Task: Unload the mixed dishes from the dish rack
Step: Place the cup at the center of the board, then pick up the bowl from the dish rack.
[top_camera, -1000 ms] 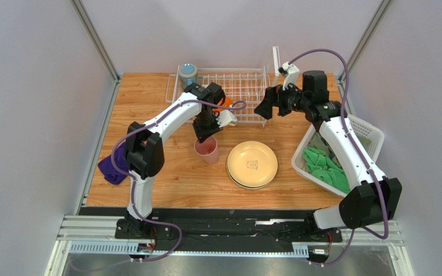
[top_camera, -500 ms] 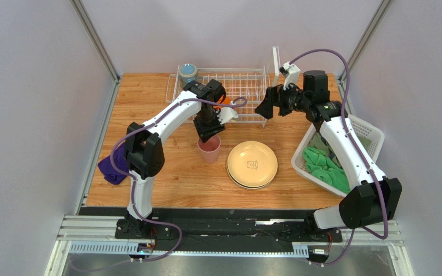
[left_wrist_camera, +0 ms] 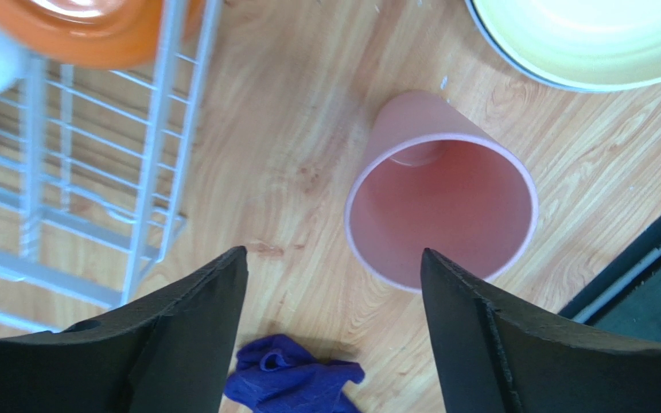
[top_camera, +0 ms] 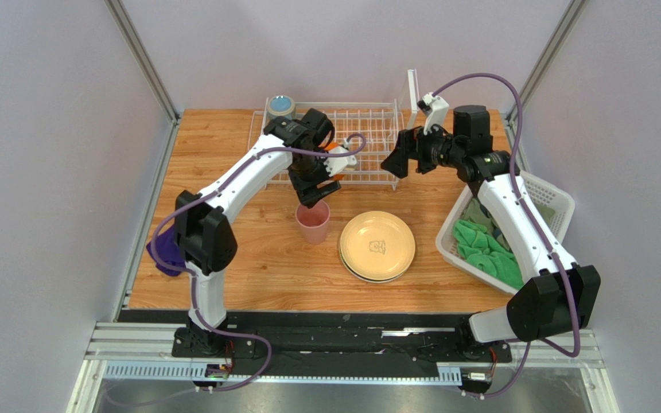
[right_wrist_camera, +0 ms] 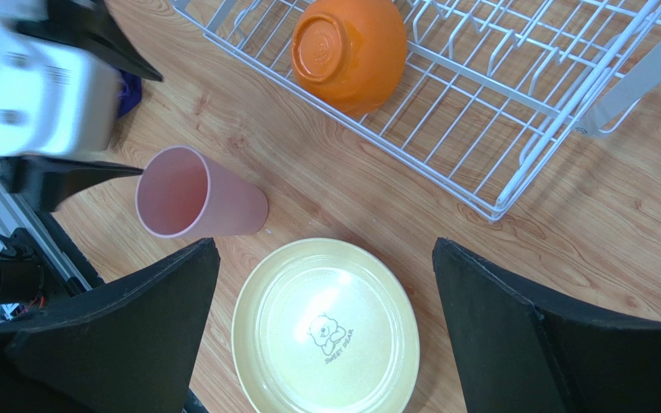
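**Tumbler on the table, left pincer spread above it**

The pink tumbler (top_camera: 312, 223) stands upright on the wooden table (top_camera: 222, 172), just in front of the rack (top_camera: 368, 129) and beside the yellow plate (top_camera: 377, 246). The left gripper (left_wrist_camera: 331, 258) hangs right over it with jaws wide. From its wrist view neither finger touches the rim, so the tumbler is free. The plate lies on a second, dark-rimmed one.

In the rack an orange bowl (right_wrist_camera: 351, 52) sits bottom-up near the front edge, and a blue mug (top_camera: 280, 106) stands in the far left corner. The right gripper (right_wrist_camera: 325, 245) hovers off the rack's right end – jaws fully apart, holding nothing.

A purple cloth (top_camera: 166, 249) lies at the left table edge, and green cloths (top_camera: 480, 249) fill the white basket (top_camera: 558, 202) on the right.
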Controlling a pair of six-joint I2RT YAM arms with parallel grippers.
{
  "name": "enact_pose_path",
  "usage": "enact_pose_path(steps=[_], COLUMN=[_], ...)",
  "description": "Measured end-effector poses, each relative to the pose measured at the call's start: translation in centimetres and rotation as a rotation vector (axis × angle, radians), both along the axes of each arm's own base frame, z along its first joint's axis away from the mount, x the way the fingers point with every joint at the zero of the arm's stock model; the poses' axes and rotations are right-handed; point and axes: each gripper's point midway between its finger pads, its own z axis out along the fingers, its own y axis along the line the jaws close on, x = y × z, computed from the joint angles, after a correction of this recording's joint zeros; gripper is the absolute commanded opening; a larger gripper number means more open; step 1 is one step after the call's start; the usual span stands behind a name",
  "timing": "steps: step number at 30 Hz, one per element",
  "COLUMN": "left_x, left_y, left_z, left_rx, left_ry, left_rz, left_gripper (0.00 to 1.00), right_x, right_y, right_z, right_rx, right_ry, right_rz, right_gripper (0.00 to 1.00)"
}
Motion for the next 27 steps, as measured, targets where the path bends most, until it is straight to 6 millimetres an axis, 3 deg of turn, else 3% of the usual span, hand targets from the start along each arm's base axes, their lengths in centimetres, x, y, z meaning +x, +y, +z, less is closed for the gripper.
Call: enact_pose_path(steps=[5, 9, 20, 27], left_x=[0.4, 0.1, 0.6, 1.1], left_y=[-0.2, 0.3, 2.5, 3.7], left_z=[4.4, 6.3, 7.7, 8.5], left_rx=[-0.098, -0.153, -0.246, -0.289], left_ry=[-0.137, -0.212, -0.359, -0.445], left_rz=[0.007, 0.024, 0.087, 0.134], left_gripper=[0.93, 0.95, 0.96, 0.97], right_x=[1.0, 2.4, 8.1, 10.7], right_y=[0.3, 0.6, 3.1, 4.7], right_z=[-1.5, -2.6, -3.6, -5.5], right_rx=[0.003, 0.006, 0.046, 0.046], right_ry=[0.043, 0.086, 0.118, 0.144], right_rz=[-0.009, -0.017, 0.006, 0.026], right_gripper=[0.99, 0.99, 0.99, 0.99])
